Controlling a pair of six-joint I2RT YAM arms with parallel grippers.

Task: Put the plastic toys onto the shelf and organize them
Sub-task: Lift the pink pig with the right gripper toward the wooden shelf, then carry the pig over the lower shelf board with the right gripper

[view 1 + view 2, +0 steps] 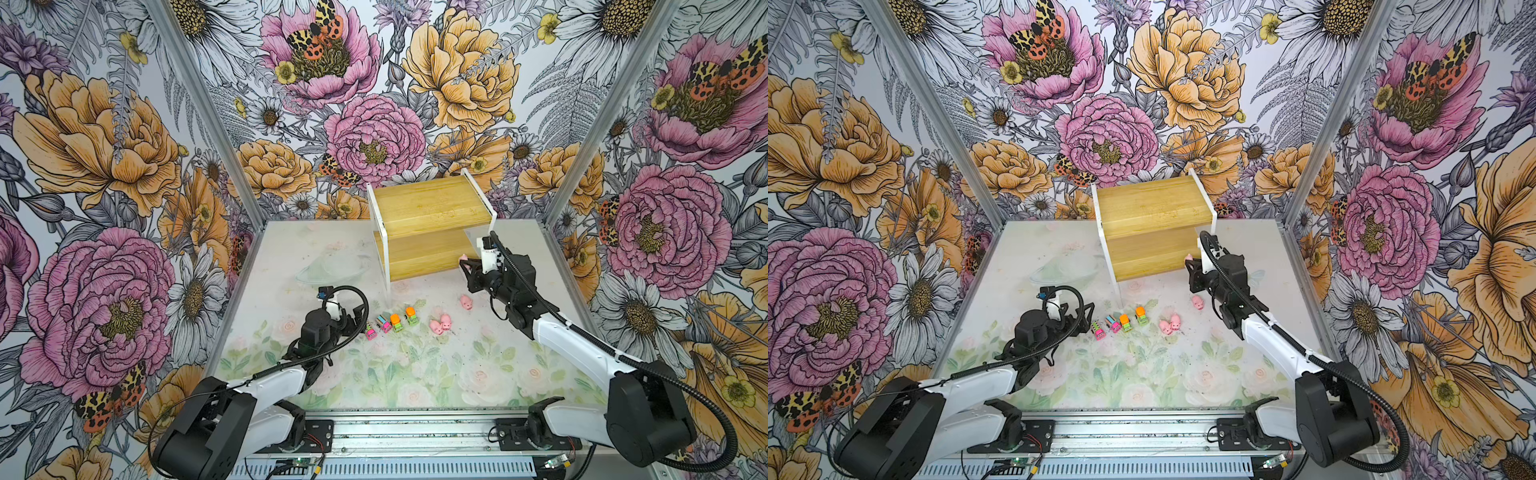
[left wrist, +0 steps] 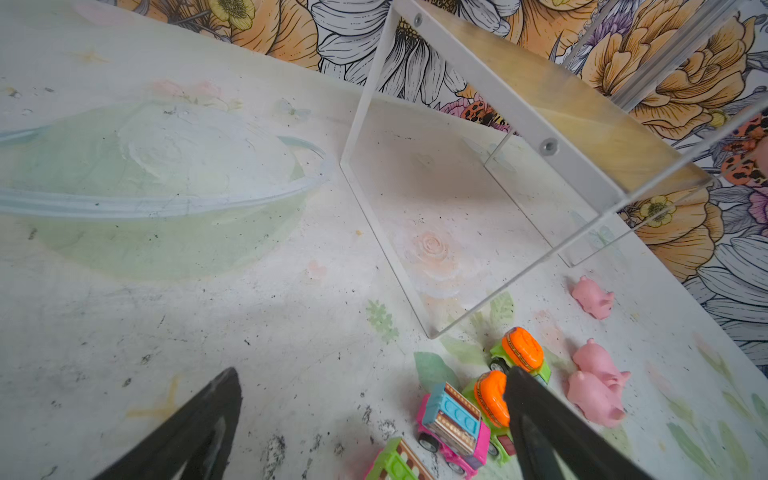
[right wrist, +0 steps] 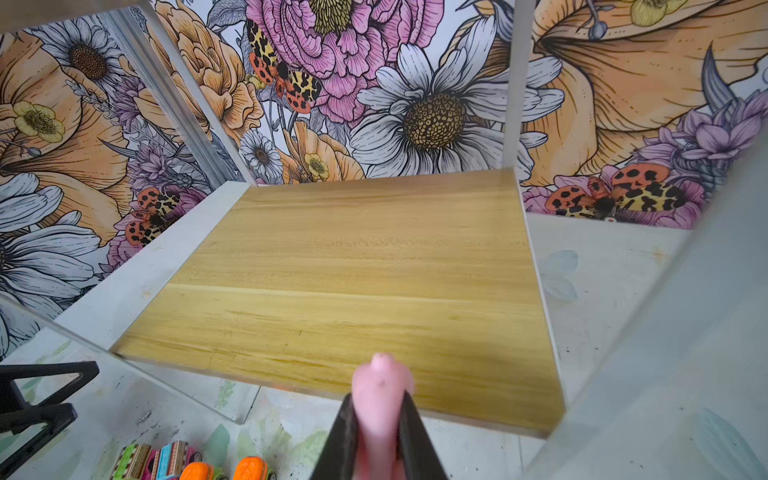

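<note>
The shelf (image 1: 432, 220) (image 1: 1154, 220) stands at the back of the table, both wooden boards bare. My right gripper (image 1: 468, 268) (image 3: 380, 415) is shut on a pink pig (image 3: 380, 380) (image 1: 1188, 258), held just in front of the lower board's (image 3: 353, 291) right end. A row of cars lies on the table: two pink (image 1: 376, 328) and two green-yellow with orange tops (image 1: 404, 319) (image 2: 521, 351). Two pigs (image 1: 440, 324) (image 2: 596, 380) lie together, and a third (image 1: 466, 302) (image 2: 592, 297) lies nearer the shelf. My left gripper (image 1: 355, 318) (image 2: 372, 374) is open just left of the cars, with nothing between its fingers.
A pale green shape is printed on the table left of the shelf. Floral walls close in the back and both sides. A metal rail (image 1: 395, 432) runs along the front edge.
</note>
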